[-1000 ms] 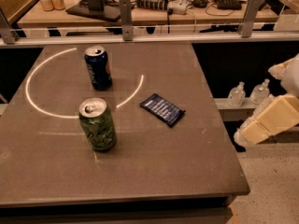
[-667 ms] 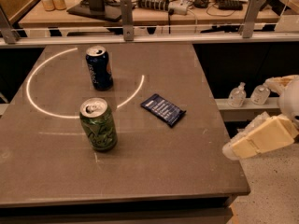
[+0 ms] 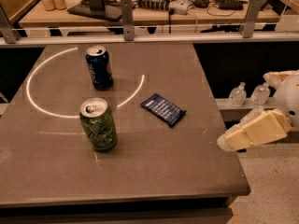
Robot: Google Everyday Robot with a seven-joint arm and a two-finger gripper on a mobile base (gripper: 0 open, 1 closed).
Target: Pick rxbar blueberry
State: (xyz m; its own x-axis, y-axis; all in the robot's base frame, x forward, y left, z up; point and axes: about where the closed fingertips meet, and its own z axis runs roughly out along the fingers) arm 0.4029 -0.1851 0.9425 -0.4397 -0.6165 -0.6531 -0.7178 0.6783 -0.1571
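Observation:
The rxbar blueberry (image 3: 163,109) is a flat dark navy-blue bar with white text lines. It lies flat on the grey table (image 3: 154,171), right of centre. My gripper (image 3: 227,143) comes in from the right at the table's right edge, cream-coloured, pointing left. It is to the right of the bar and nearer the front, apart from it, and holds nothing that I can see.
A blue soda can (image 3: 99,67) stands upright at the back left. A green can (image 3: 98,124) stands upright at the front left. A white arc (image 3: 35,101) is marked on the table. A metal rail (image 3: 140,37) runs behind. Small bottles (image 3: 237,95) sit on a ledge to the right.
My gripper has moved left and lower, from off the table's right side to its right edge. The bar and both cans have not moved.

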